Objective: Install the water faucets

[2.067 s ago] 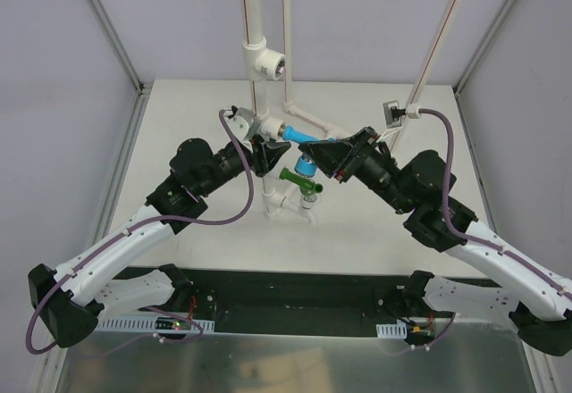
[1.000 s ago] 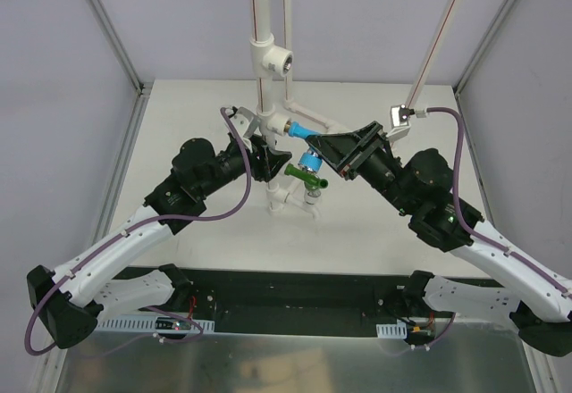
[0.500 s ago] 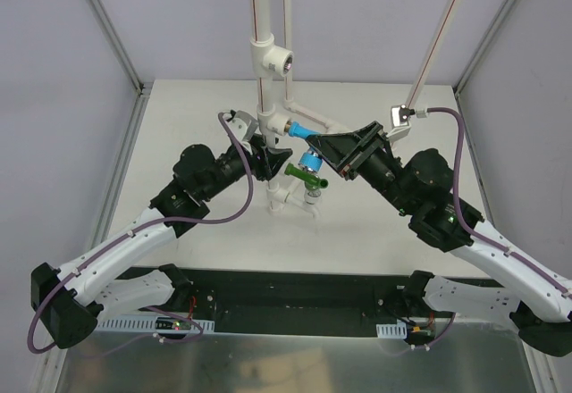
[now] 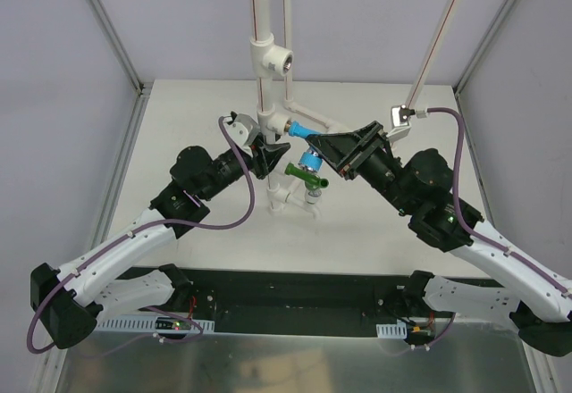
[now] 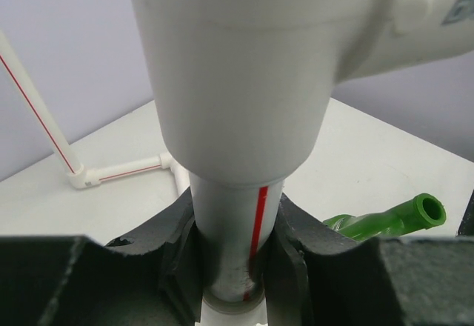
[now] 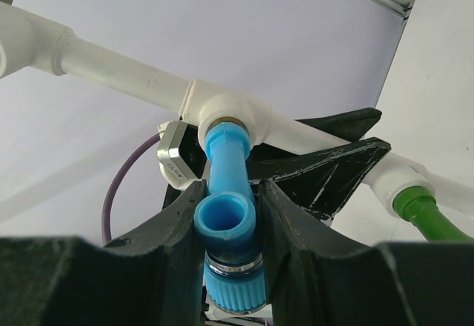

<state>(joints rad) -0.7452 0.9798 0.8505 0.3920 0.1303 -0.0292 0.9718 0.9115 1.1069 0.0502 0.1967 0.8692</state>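
A white pipe stand (image 4: 265, 98) rises at the table's middle with tees along it. My left gripper (image 4: 271, 155) is shut on its vertical pipe (image 5: 231, 230), which has a red stripe, just below a big tee (image 5: 237, 67). The light blue water faucet (image 4: 301, 131) has its threaded end in a tee socket (image 6: 226, 115). My right gripper (image 6: 226, 211) is shut on its body (image 6: 224, 218), above the ribbed cap. The dark green faucet (image 4: 303, 175) sits in a lower tee and shows in both wrist views (image 5: 392, 218) (image 6: 424, 211).
A thin red-striped white pipe (image 4: 440, 40) leans up at the back right. Another white pipe with an elbow (image 4: 308, 112) lies on the table behind the stand. Aluminium frame posts (image 4: 107, 27) border the table. An upper tee (image 4: 273, 58) faces right.
My left gripper has stayed shut on the vertical pipe and barely moved. The right gripper has stayed on the blue faucet since a second ago.
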